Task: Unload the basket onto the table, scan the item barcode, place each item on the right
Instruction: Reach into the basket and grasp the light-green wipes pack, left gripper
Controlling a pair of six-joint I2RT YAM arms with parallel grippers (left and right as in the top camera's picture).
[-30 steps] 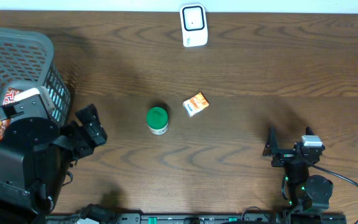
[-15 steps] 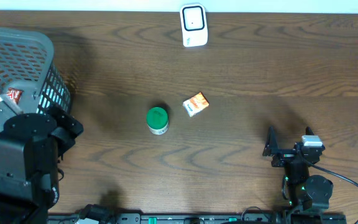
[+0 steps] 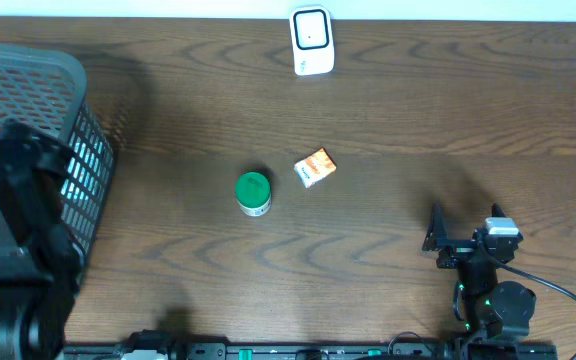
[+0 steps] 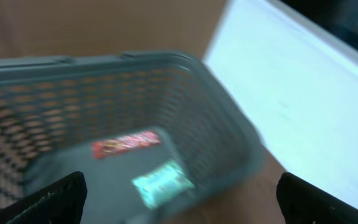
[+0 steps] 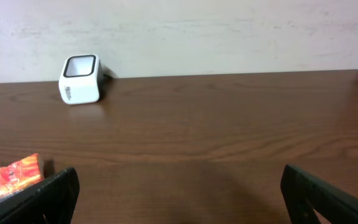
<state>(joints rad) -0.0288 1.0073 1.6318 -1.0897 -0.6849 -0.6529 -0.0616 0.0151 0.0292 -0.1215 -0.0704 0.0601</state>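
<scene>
The white barcode scanner (image 3: 311, 40) stands at the table's far edge, also in the right wrist view as the scanner (image 5: 79, 79). On the table lie a small orange packet (image 3: 315, 167) and a green-lidded jar (image 3: 253, 193). My left arm (image 3: 13, 240) hangs over the grey basket (image 3: 78, 120). Its gripper (image 4: 182, 205) is open above the basket's inside, where a red packet (image 4: 126, 143) and a teal packet (image 4: 161, 182) lie, blurred. My right gripper (image 5: 179, 193) is open and empty over bare wood at the near right, with the orange packet (image 5: 8, 177) to its left.
The basket's mesh wall (image 4: 229, 124) stands next to a white surface (image 4: 303, 106) at the table's left end. The right arm's base and cable (image 3: 548, 290) sit at the front right corner.
My left arm has swung left from beside the basket to over it, hiding the packet inside from overhead. The right arm and the table items have not moved.
</scene>
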